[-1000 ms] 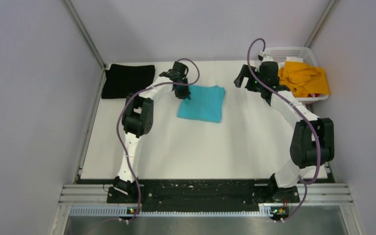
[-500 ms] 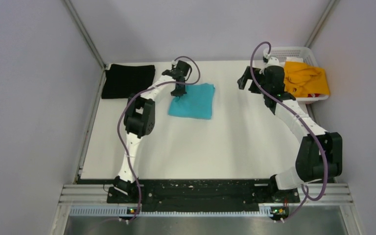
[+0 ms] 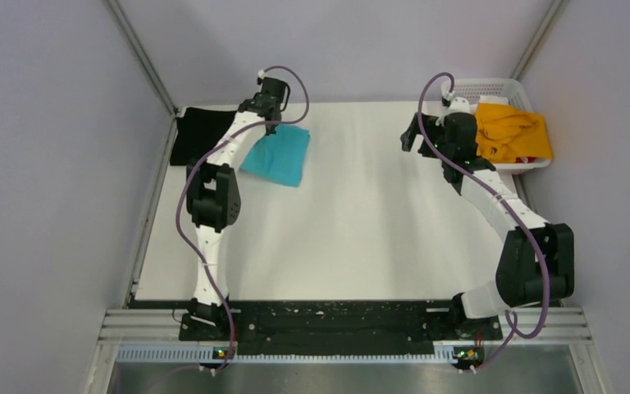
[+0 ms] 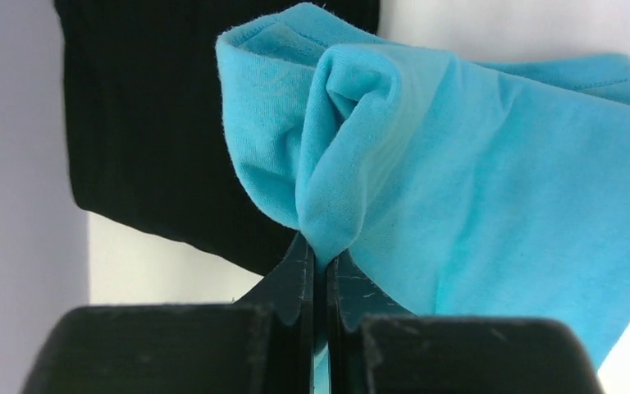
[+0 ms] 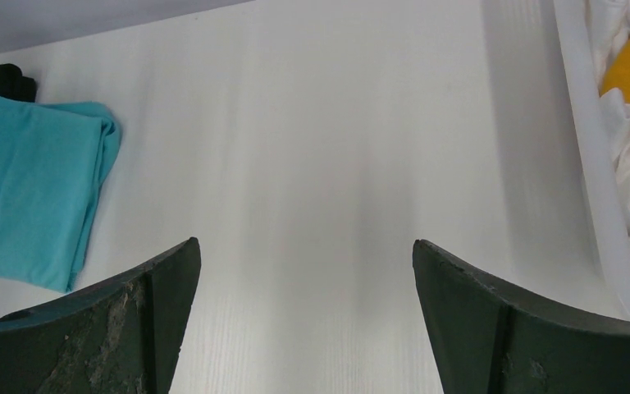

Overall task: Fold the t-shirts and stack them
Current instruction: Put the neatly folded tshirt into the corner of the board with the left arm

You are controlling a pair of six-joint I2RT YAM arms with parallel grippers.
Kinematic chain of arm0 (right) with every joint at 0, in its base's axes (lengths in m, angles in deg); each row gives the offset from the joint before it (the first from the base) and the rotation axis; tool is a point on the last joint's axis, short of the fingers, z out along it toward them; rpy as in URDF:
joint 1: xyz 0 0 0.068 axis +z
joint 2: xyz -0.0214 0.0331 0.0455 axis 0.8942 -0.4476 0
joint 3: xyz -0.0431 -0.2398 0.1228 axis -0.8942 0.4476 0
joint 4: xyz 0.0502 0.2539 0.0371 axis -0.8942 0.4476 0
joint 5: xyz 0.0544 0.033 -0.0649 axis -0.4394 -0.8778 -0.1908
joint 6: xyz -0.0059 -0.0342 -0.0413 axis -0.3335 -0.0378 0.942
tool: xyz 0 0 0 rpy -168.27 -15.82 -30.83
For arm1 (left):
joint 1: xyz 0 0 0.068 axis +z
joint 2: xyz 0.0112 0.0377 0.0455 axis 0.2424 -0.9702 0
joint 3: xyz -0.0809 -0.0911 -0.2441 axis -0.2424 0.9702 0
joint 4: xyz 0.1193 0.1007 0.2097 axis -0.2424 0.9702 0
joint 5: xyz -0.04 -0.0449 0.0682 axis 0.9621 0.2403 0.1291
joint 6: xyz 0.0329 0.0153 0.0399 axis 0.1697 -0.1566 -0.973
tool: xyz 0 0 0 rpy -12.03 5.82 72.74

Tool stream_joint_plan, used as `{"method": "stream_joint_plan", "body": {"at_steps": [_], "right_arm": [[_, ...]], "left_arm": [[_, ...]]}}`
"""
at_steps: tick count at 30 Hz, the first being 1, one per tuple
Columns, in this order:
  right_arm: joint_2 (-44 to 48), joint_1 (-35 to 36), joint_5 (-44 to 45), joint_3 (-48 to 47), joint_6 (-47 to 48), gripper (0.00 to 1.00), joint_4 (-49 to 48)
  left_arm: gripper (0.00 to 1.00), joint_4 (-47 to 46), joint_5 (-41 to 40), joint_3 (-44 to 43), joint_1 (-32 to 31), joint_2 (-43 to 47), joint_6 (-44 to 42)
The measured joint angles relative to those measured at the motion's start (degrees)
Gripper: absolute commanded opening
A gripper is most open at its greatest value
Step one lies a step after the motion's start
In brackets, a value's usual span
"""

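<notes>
Left fingers (image 4: 305, 275) are pinched tight on a bunched fold at the edge of the folded turquoise-blue cloth t-shirt (image 4: 476, 189). The rest of that shirt spreads ahead and to the right of the tips, and seems to lie mostly on the white desk (image 3: 361, 213). Just beyond and left of those fingers sits the folded black cloth t-shirt (image 4: 156, 123), flat on the desk; in the wrist view the turquoise corner overlaps its edge. Right fingers (image 3: 411, 134) are spread wide and hold nothing, hovering over bare desk. To their right is the white plastic lattice basket (image 3: 492, 84), with the crumpled orange-yellow t-shirt (image 3: 513, 131) inside, not yet folded. Judged step: stacking, turquoise onto black. The next move calls for bringing the pinched edge fully over the black shirt, squaring edge to edge, lowering, then letting go. The fold may slip open if dragged. The orange-yellow shirt waits for the right fingers.
</notes>
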Motion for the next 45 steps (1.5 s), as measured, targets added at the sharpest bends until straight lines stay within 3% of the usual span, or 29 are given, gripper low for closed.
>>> {"method": "stream_joint_plan", "body": {"at_steps": [17,34,45], "right_arm": [[0.0,0.0,1.4,0.0,1.2,0.99,0.3],[-2.1,0.0,1.3,0.0,1.5,0.99,0.3],[-3.6,0.0,1.5,-0.1,1.6,0.99,0.5]], "left_arm": [[0.0,-4.4,-5.2,-7.5,4.7,1.3,-14.6],[0.0,-6.4,-4.2,-8.4,5.8,5.8,-18.1],[0.0,-7.4,-0.2,-8.6,10.7,3.6,-17.7]]}}
